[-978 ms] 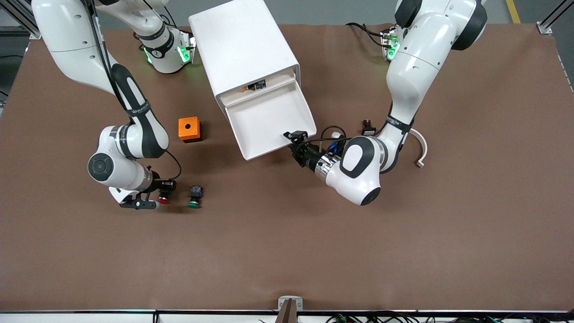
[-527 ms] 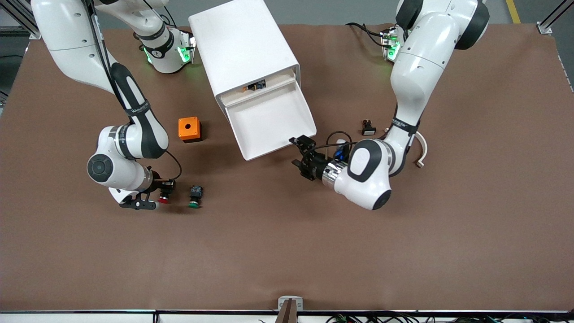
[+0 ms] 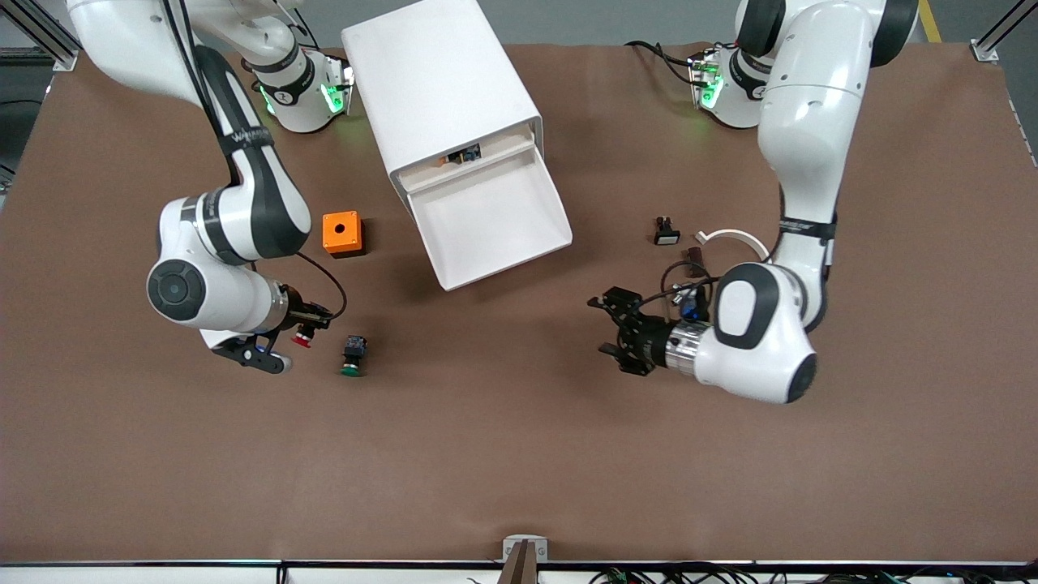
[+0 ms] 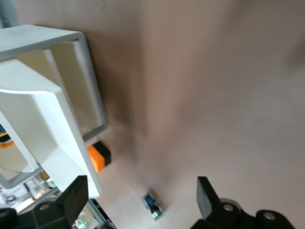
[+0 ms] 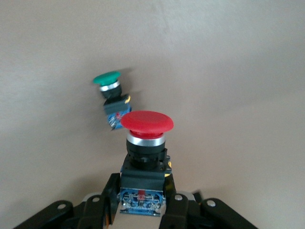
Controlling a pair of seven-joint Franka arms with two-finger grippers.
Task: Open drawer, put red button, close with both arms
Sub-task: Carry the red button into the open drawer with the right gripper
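The drawer stands pulled out of the white cabinet and its tray is empty; it also shows in the left wrist view. My right gripper is shut on the red button, holding it by its black-blue body with the red cap pointing away, high over the table beside the green button. My left gripper is open and empty over bare table, away from the drawer toward the left arm's end; its fingers are spread wide.
An orange box with a hole sits beside the drawer toward the right arm's end. A small black-and-white part, a white curved piece and a small brown piece lie by the left arm. The top drawer shows dark parts.
My left gripper has pulled away from the drawer's front corner, toward the front camera and the left arm's end. My right gripper has lifted the red button high off the table.
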